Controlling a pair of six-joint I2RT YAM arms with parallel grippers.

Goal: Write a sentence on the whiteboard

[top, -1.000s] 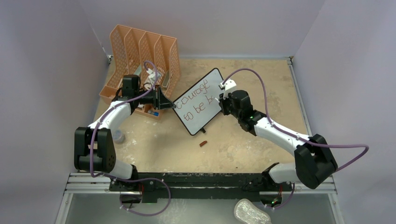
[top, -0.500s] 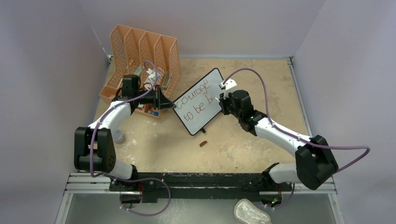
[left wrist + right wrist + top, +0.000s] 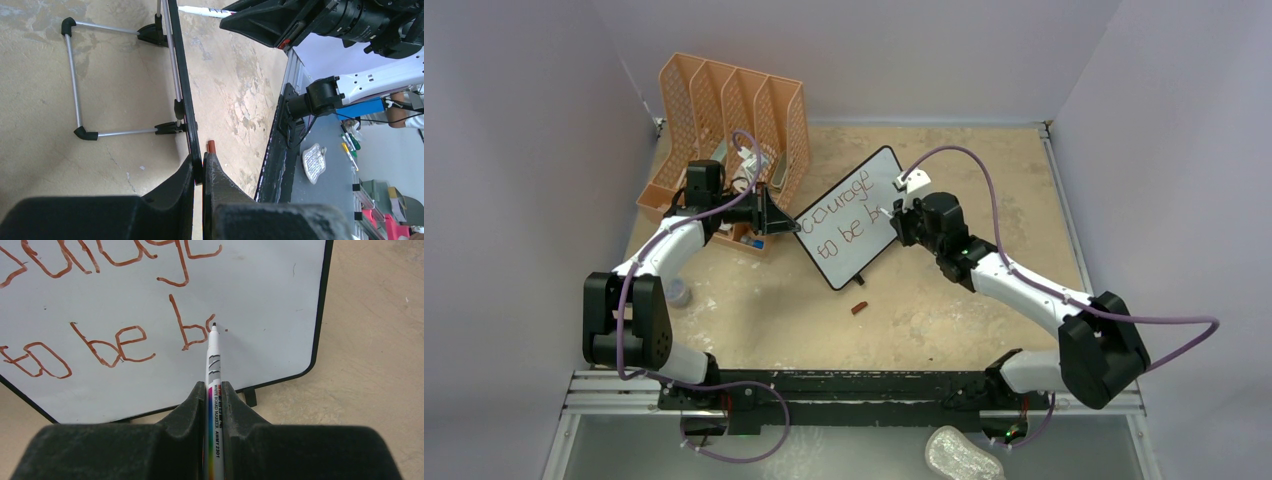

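Note:
The whiteboard (image 3: pixel 854 215) stands tilted on the table, its black frame edge-on in the left wrist view (image 3: pixel 179 75). It bears brown-red words in two lines, "courage" over "to be b" (image 3: pixel 120 342). My left gripper (image 3: pixel 792 226) is shut on the board's left edge (image 3: pixel 198 167). My right gripper (image 3: pixel 894 222) is shut on a white whiteboard marker (image 3: pixel 214 365), whose tip sits at the board just right of the last "b". The board's wire stand (image 3: pixel 75 85) shows behind it.
An orange perforated file organizer (image 3: pixel 724 120) stands at the back left behind my left arm. A small brown marker cap (image 3: pixel 859 307) lies on the table in front of the board, also in the left wrist view (image 3: pixel 211 146). Walls close both sides.
The right gripper with the marker has shifted slightly left and up along the board. The left arm and the board have not moved.

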